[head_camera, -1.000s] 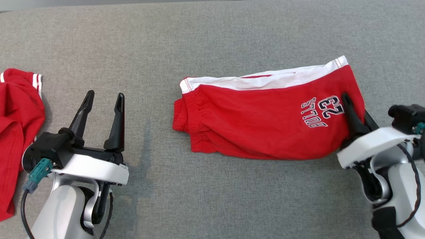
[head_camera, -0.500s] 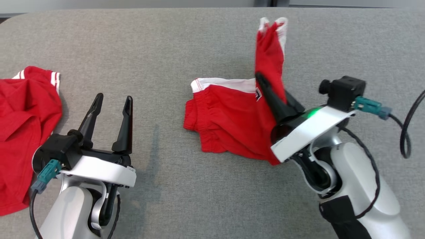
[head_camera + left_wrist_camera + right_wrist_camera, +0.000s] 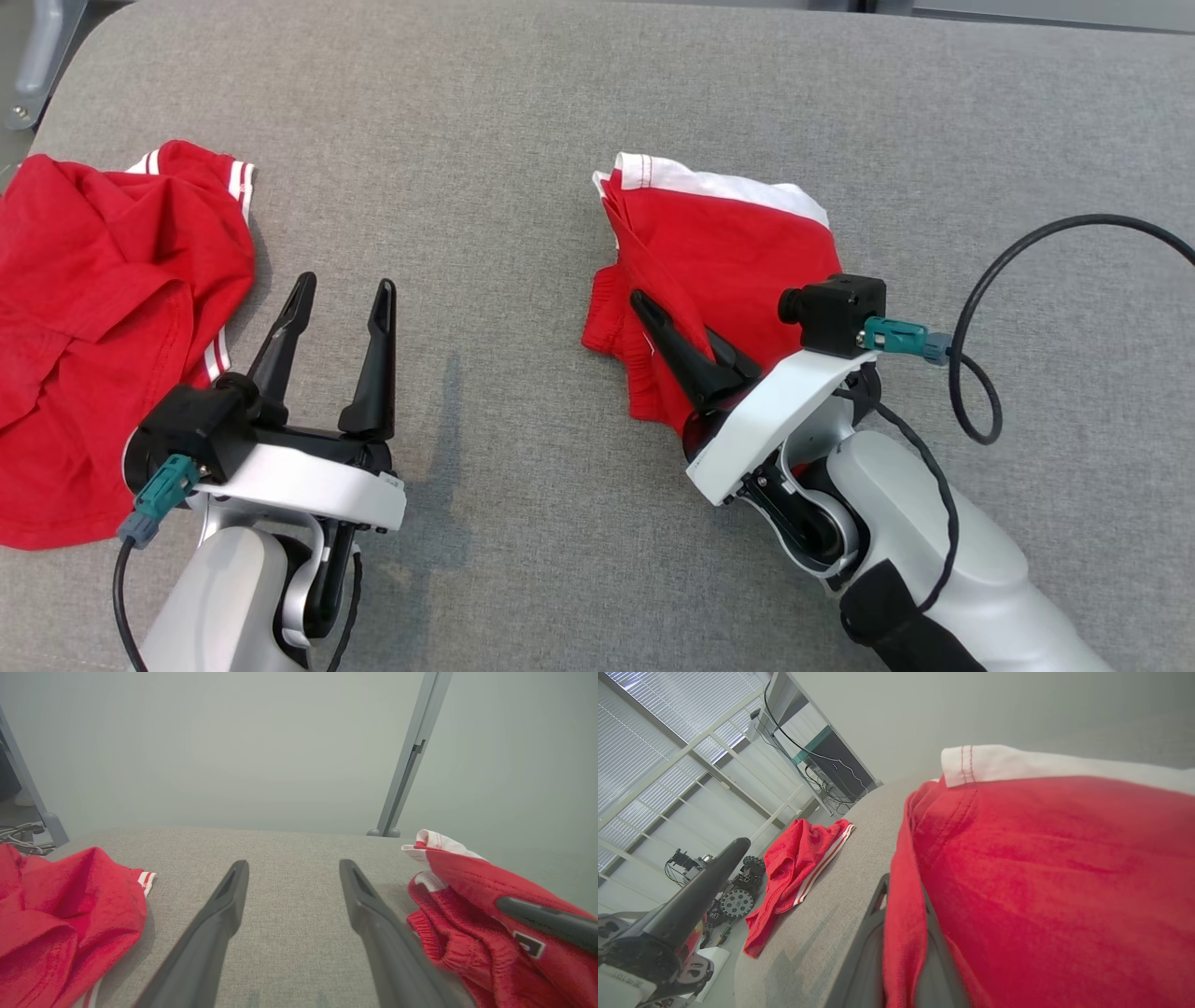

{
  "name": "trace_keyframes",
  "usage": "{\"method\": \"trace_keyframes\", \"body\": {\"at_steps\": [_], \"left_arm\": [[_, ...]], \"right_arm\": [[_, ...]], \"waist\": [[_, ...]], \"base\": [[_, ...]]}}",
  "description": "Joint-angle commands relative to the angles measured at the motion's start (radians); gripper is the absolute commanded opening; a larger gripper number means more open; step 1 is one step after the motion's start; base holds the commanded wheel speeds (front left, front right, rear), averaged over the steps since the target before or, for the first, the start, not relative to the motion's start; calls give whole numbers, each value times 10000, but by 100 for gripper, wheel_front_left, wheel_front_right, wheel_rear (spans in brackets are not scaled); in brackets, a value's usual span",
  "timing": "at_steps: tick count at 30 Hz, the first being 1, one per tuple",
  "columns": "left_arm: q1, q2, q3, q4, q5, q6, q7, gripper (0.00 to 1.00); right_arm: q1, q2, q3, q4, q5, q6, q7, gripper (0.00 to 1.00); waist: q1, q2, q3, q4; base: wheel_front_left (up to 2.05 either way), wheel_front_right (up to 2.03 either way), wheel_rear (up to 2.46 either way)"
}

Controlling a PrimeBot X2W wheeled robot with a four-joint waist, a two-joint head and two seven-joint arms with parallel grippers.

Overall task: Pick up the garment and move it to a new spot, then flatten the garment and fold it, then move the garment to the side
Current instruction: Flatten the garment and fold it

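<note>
Step in hand, as judged: the fold. The right gripper [image 3: 670,315] has its fingers [image 3: 672,347] closed on a red layer of the shorts [image 3: 738,252], which lie doubled over right of centre on the grey worktop [image 3: 523,187].

Recommendation: lower the carried edge flush onto the gathered waistband, keep it taut, and release only once it lies flat.

The left gripper [image 3: 345,282] hovers open and empty, beside a second red garment [image 3: 103,280].

Orientation: white hem band along the far edge, waistband facing the robot's left. The bundle is compact, its long axis running roughly far to near.
</note>
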Motion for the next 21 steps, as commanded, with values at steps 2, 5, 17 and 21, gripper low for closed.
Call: {"method": "trace_keyframes", "body": {"at_steps": [2,5,17,21], "left_arm": [[-112,3,33,64,-49,-16,-75,100],[-159,-16,41,146,-38,-21,-112,100],[-70,76,163,170,65,62,-213,100],[56,177,232,90,64,138,-216,100]], "right_arm": [[-265,-67,208,312,173,10,-278,0],[-482,-60,507,481,317,10,-581,65],[-700,-381,-269,-157,-1006,9,-1948,100],[-166,-721,-1724,-576,-2239,9,-2025,100]], "waist": [[0,0,29,44],[0,0,30,30],[0,0,-198,-400],[0,0,-300,-583]], "base": [[0,0,0],[0,0,0],[0,0,0],[0,0,0]]}}
